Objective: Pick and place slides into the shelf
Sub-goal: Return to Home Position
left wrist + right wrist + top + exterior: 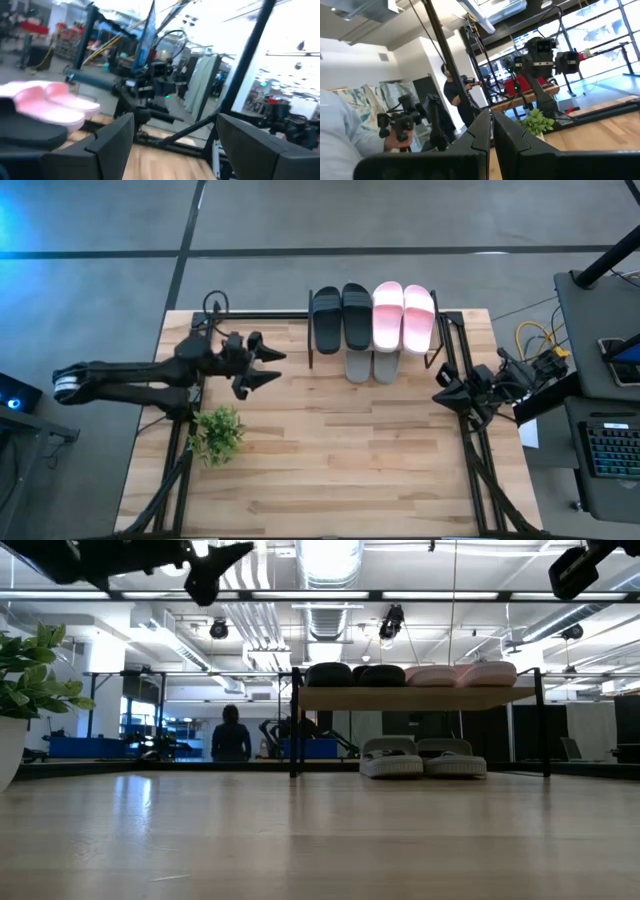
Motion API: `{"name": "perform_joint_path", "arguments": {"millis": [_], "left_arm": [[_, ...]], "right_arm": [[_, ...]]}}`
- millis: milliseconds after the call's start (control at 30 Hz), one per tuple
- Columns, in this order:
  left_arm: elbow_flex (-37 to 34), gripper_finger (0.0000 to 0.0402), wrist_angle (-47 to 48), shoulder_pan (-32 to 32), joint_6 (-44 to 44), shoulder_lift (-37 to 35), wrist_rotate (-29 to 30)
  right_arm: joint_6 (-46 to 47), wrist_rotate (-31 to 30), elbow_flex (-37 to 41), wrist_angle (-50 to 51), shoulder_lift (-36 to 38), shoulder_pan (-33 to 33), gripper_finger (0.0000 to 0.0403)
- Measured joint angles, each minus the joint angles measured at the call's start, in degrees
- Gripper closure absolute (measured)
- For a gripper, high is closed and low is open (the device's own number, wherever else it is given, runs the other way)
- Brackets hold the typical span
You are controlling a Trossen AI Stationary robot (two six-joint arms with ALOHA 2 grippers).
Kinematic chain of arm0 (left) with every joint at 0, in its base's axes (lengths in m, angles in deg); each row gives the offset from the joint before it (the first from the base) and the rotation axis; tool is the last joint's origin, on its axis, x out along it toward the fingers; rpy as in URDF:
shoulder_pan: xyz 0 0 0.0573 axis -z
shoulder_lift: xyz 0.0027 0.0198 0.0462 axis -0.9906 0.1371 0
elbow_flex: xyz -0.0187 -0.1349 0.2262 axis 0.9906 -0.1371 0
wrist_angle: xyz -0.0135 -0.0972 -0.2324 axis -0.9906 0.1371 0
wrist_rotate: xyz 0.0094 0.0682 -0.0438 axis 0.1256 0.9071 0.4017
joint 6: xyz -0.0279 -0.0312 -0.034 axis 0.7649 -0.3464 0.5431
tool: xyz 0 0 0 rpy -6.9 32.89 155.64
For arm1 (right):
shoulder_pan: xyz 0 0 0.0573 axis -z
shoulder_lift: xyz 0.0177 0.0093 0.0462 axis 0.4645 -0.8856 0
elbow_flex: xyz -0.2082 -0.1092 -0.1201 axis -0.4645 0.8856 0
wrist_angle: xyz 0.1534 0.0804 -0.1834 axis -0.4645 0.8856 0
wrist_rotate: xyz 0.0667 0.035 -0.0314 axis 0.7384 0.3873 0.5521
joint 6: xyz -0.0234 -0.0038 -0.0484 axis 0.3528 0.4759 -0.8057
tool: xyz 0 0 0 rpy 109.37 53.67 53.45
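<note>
The shelf (440, 338) stands at the table's far edge. On its top board lie the black slides (341, 317) and the pale pink slides (403, 316), side by side. The grey slides (423, 757) rest on the level below, heels sticking out toward the near edge. My left gripper (275, 367) hangs open in the air left of the shelf, holding nothing. My right gripper (441, 388) is shut and empty, raised at the table's right side, near the shelf's right end. The left wrist view shows the pink slides (50, 102) beside the open fingers.
A small potted plant (216, 433) stands on the table near the left arm. The table's near and middle parts lie bare. A person (231, 734) stands in the room behind; another holds hand grippers (400, 122) in the right wrist view. A desk with a keyboard (610, 450) sits right.
</note>
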Motion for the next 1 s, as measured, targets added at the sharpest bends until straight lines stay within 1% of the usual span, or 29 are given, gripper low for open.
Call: {"name": "perform_joint_path", "arguments": {"millis": [133, 200, 333, 467, 600, 700, 800, 900, 1000], "left_arm": [[1.11, 0.0132, 14.65, 0.06, 0.45, -5.73, 1.76], [1.11, 0.0132, 19.74, 0.5, 1.32, -9.02, 2.98], [0.57, 0.0132, 23.22, 1.44, 1.39, -14.43, 6.04], [0.57, 0.0132, 29.05, 1.77, -0.01, -18.46, 9.85], [0.24, 0.0132, 36.12, 1.77, -1.18, -21.33, 10.47], [-0.75, 0.0132, 37.48, 1.77, -1.68, -23.2, 11.67], [-1.62, 0.0132, 37.06, 1.77, -3.85, -26.77, 12.64], [-2.69, 0.0132, 35.79, 1.77, -5.5, -30.83, 12.78], [-5.44, 0.0132, 33.24, 1.77, -5.66, -34.61, 12.7]], "right_arm": [[0.0, -2.02, 0.0, 0.66, -0.03, 0.0, 0.039], [-0.01, -3.45, 0.0, 0.83, 0.0, 0.0, 0.039], [0.0, -4.45, 0.0, 1.65, -0.02, 0.0, 0.039], [0.36, -5.32, 0.0, 1.89, -0.02, 0.01, 0.039], [0.58, -5.44, 0.0, 2.49, 0.0, 0.0, 0.039], [2.21, -5.51, 0.0, 3.75, 0.0, 0.0, 0.039], [3.25, -5.52, 0.0, 4.17, 0.0, 0.02, 0.039], [3.18, -5.52, 0.0, 4.35, 0.0, 0.02, 0.039], [2.38, -6.0, 0.0, 4.36, 0.0, 0.0, 0.039]]}}
